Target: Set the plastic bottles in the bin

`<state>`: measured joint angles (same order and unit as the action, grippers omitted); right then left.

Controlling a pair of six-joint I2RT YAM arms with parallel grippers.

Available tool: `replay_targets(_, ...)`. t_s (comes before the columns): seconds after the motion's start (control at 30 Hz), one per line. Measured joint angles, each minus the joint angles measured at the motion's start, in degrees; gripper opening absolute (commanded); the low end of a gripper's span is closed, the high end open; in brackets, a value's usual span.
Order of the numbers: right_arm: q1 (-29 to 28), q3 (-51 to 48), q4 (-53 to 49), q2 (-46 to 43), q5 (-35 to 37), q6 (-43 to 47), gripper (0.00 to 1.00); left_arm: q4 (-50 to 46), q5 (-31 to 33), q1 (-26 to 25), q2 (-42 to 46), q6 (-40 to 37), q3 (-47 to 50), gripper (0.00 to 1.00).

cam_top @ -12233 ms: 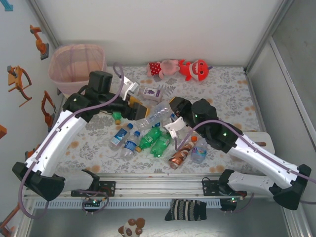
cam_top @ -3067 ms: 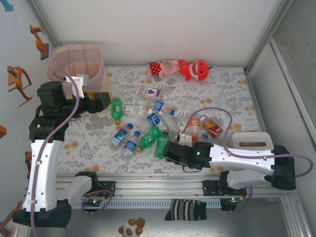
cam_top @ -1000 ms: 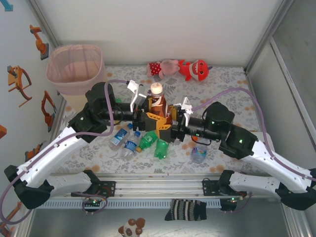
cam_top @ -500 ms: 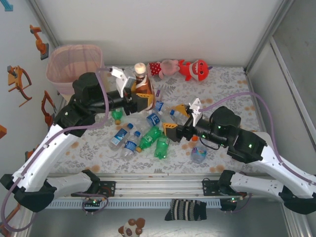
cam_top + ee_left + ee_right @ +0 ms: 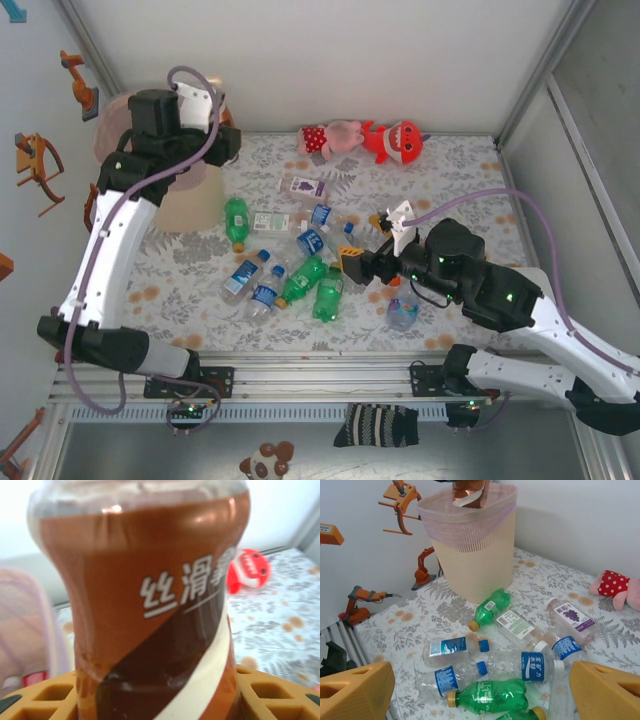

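A brown bottle (image 5: 150, 605) stands upright between the orange fingers (image 5: 45, 700) of my left gripper (image 5: 160, 700), which is shut on it. The right wrist view shows this bottle (image 5: 468, 490) hanging just above the rim of the pink bin (image 5: 470, 545). From above, my left gripper (image 5: 222, 140) is at the bin's right edge, and the arm hides most of it. My right gripper (image 5: 368, 242) is open and holds nothing, above the pile of plastic bottles. A green bottle (image 5: 520, 697) and clear blue-labelled ones (image 5: 445, 650) lie below it.
A pink plush (image 5: 340, 138) and a red plush (image 5: 397, 140) lie at the back of the table. A green bottle (image 5: 236, 218) lies near the bin's foot. A purple-labelled bottle (image 5: 305, 186) and a lone clear bottle (image 5: 403, 312) lie apart from the pile.
My left arm has swung the brown bottle left and back, from mid-table to the bin's right edge. My right gripper let go of it, opened wide and drew back over the pile.
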<state>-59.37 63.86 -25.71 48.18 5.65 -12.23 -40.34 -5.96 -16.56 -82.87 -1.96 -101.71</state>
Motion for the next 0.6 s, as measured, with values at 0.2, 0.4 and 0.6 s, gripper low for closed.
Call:
replay_targets(0.2,0.0,-0.17,-1.14,-0.85,0.07,-1.25,0.88,-1.6,0.55,9.01,-7.74,0.04,-5.64,0.48)
replay_targets(0.4,0.0,-0.52,-1.51,-2.51,1.29,-1.9,0.88,-2.25,-1.16,15.65,-12.15,0.09,-8.37,0.48)
replay_targets(0.6,0.0,-0.52,-1.81,-2.16,1.31,-1.97,0.88,-4.85,-5.6,19.02,-16.68,0.07,-10.88,0.46)
